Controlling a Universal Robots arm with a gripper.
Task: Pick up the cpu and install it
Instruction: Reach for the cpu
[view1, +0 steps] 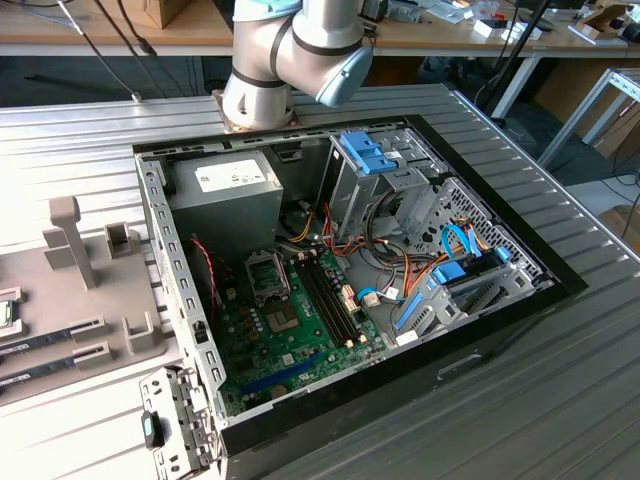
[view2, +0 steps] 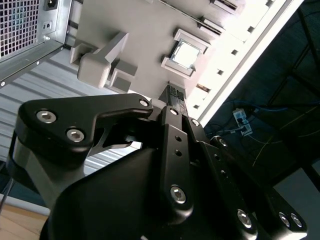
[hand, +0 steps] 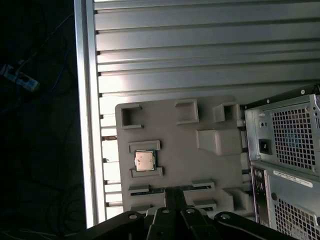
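Observation:
The cpu (hand: 145, 161) is a small silver square with a thin green rim. It lies in a shallow pocket of the grey fixture plate (hand: 185, 140) on the ribbed table, beside the open computer case. The cpu (view2: 185, 53) and my gripper (view2: 173, 94) appear together in both wrist views. My gripper (hand: 173, 196) hangs well above the plate, a little off from the chip, fingers together and holding nothing. In the exterior view the cpu (view1: 6, 312) sits at the left edge, and the socket (view1: 268, 275) lies on the green motherboard (view1: 290, 335).
The open case (view1: 480, 330) holds a grey power-supply box (view1: 225, 190), blue drive brackets (view1: 365, 150) and loose cables. Memory sticks (view1: 55, 335) and upright posts (view1: 70, 240) occupy the fixture plate. The arm's base (view1: 258, 100) stands behind the case. The table edge (hand: 85, 125) runs past the plate.

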